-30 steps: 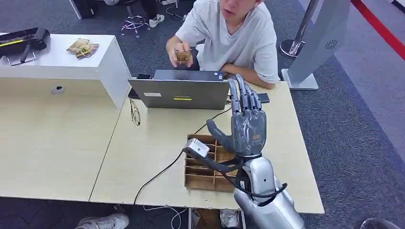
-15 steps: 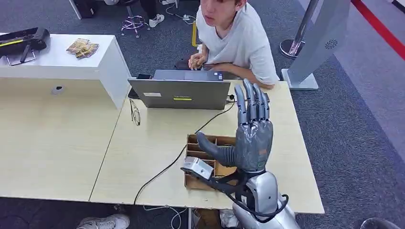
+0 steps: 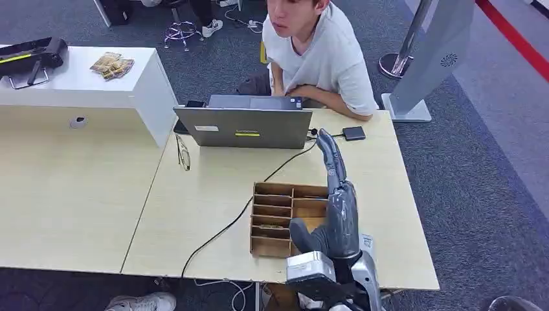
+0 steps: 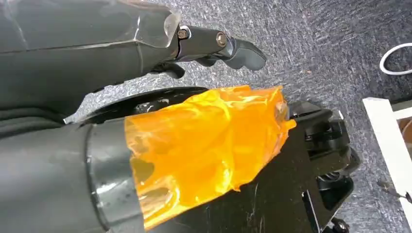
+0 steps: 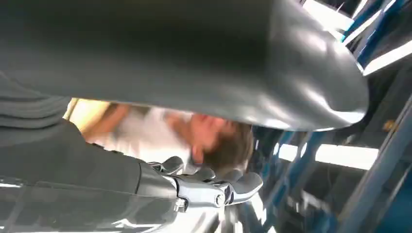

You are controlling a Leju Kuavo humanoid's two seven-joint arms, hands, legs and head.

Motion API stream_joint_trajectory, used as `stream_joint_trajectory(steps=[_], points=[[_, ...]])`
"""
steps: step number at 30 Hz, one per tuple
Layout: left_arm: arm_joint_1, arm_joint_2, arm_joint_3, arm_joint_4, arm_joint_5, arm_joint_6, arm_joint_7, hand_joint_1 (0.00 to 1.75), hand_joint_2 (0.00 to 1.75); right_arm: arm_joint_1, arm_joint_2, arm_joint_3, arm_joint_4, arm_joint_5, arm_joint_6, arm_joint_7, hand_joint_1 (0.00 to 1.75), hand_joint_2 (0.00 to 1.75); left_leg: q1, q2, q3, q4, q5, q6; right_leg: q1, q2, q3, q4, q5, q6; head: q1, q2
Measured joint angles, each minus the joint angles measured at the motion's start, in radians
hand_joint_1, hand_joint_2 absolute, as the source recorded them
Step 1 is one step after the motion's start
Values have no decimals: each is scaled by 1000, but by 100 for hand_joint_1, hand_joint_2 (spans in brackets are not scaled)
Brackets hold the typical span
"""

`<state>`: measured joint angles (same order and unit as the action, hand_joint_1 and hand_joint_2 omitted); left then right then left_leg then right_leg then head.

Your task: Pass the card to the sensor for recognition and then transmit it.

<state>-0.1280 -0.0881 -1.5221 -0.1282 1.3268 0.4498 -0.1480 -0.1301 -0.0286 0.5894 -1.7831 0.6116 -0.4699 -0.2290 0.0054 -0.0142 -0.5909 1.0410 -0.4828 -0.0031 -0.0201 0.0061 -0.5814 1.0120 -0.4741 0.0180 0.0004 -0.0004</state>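
My right hand is raised over the near right part of the light wooden table, edge-on to the head camera. Its fingers point straight away from me, the thumb sticks out, and it holds nothing. In the right wrist view the fingers stretch out under the thick thumb. A wooden divided tray lies just left of the hand. Brownish cards lie on a white cabinet at the far left, beside a black device. My left hand hangs over grey carpet, holding nothing.
A grey laptop stands at the table's far edge, with a person seated behind it. A black cable crosses the table to its near edge. A small black box lies at the far right. A grey stand rises beyond.
My right hand has moved back toward the table's near edge and turned from palm-flat to edge-on. The person has lowered both hands behind the laptop; the brown item they held is out of sight.
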Motion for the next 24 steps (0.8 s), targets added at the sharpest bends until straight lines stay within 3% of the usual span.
stream_joint_trajectory(steps=[12,21,24], points=[[1,2,0,0,18,6,-10,0,0,65,-32,13,-56,-570,340,-217,0,0,0,0,0,0,0,0,0,0,0,0,0,0,0,0],[0,2,0,0,27,5,-10,0,0,100,-33,36,-78,-845,593,-264,0,0,0,0,0,0,0,0,0,0,0,0,0,0,0,0],[0,2,0,0,32,5,-11,0,0,107,-33,40,-77,-876,630,-265,0,0,0,0,0,0,0,0,0,0,0,0,0,0,0,0]])
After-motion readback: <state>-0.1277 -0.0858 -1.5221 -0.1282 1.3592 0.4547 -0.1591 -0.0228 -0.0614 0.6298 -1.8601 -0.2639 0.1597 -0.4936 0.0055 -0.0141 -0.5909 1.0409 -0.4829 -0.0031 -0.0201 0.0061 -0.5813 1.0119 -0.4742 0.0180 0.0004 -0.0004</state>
